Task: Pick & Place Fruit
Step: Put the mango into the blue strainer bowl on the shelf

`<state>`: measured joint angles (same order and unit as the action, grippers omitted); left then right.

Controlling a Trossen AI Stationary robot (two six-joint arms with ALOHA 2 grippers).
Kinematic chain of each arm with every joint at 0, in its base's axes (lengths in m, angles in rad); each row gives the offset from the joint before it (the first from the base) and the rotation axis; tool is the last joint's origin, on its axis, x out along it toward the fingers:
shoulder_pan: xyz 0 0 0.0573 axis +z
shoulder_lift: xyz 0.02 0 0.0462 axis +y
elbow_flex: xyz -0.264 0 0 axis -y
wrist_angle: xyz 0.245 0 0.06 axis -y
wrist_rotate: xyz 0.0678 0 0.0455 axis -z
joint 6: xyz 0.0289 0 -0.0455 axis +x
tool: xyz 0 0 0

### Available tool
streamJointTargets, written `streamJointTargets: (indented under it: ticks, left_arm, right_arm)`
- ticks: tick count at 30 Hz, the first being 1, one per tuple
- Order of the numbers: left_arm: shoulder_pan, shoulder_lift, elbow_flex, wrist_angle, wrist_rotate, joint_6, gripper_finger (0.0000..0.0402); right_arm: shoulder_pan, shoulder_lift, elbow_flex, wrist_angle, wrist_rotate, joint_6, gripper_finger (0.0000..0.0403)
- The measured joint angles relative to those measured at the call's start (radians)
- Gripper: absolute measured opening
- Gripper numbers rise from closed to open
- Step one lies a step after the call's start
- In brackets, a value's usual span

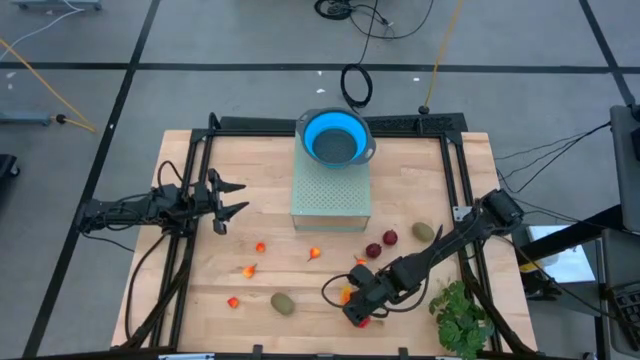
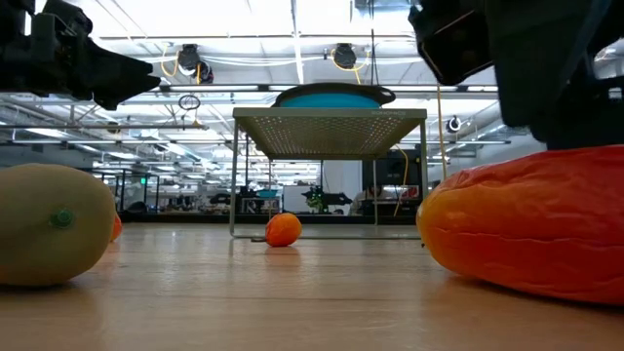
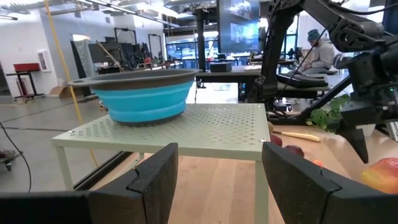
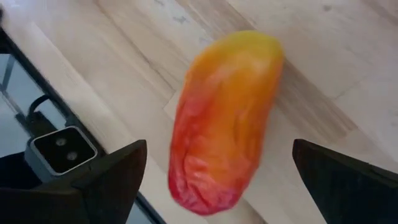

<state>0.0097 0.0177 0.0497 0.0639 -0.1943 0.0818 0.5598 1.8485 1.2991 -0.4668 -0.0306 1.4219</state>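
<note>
The right hand [image 1: 358, 308], fingers wide apart, hangs over the orange-red oblong fruit [image 4: 224, 118] lying at the table's [image 1: 200, 300] six o'clock edge. Closing off-centre could roll it away. The left hand [image 1: 232, 200], half open, waits empty at nine o'clock.

Pale matt wooden table [image 1: 200, 290]; perforated metal stand [image 1: 331, 190]; smooth, faintly wrinkled orange-red oblong fruit [image 4: 224, 121].
</note>
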Motion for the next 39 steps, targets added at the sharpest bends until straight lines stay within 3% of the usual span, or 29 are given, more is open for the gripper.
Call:
streamJointTargets:
  ticks: [13, 39]
  left_arm:
    - [0.0, 0.0, 0.0, 0.0, 0.0, 0.0, 0.0234]
    - [0.001, 0.0, 0.0, 0.0, 0.001, 0.0, 0.0234]
  right_arm:
    - [-0.016, 0.087, 0.002, 0.044, -0.025, -0.032, 0.0394]
    - [-0.006, 0.092, 0.001, 0.043, 0.034, -0.062, 0.0394]
